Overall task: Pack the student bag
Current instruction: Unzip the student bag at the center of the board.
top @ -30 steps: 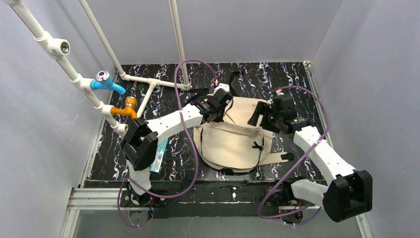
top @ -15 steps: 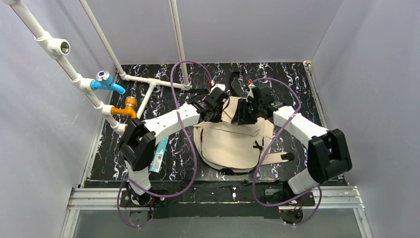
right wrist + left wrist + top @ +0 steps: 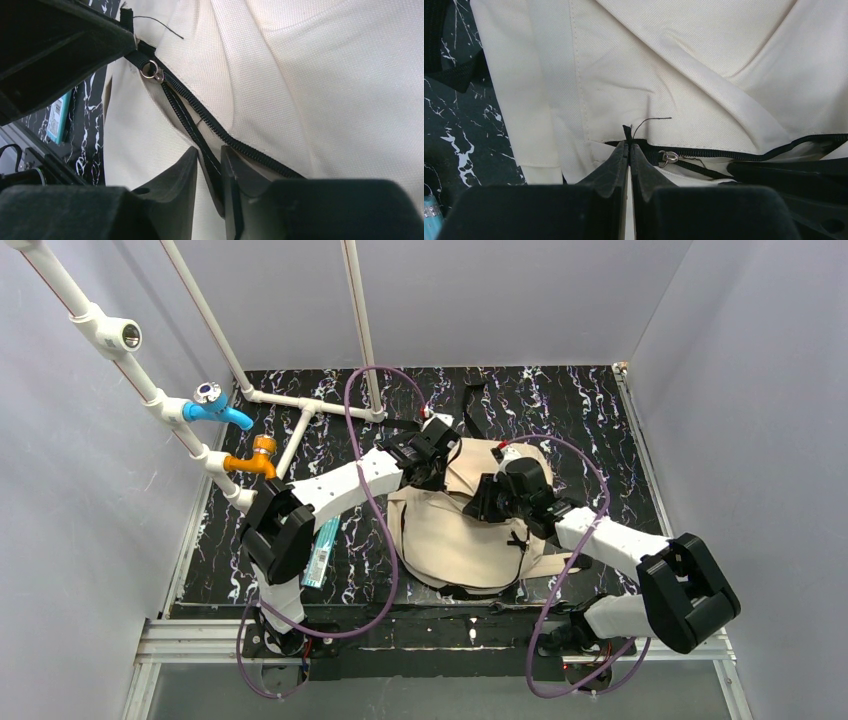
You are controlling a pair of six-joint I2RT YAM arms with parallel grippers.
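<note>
The student bag (image 3: 450, 535), beige with black straps, lies flat in the middle of the black marbled table. My left gripper (image 3: 432, 455) is at the bag's upper left, shut (image 3: 628, 142) on the small black tab (image 3: 627, 131) at the end of the zipper. The metal zipper slider (image 3: 667, 158) sits just right of it. My right gripper (image 3: 487, 502) hangs over the bag's middle. Its jaws (image 3: 210, 150) stand narrowly apart around the black zipper-taped edge of the bag's opening, which lies against one finger with a gap to the other. The slider (image 3: 151, 70) is further up the zipper.
A white pipe frame with a blue valve (image 3: 218, 410) and an orange valve (image 3: 255, 460) stands at the left and back. A flat teal pack (image 3: 322, 552) lies on the table left of the bag, beside the left arm. A black webbing strap (image 3: 475, 405) trails behind the bag.
My right arm has swung from the bag's right side to its middle, and its jaws have narrowed around the zipper-taped edge of the opening. The left gripper has stayed shut on the tab.
</note>
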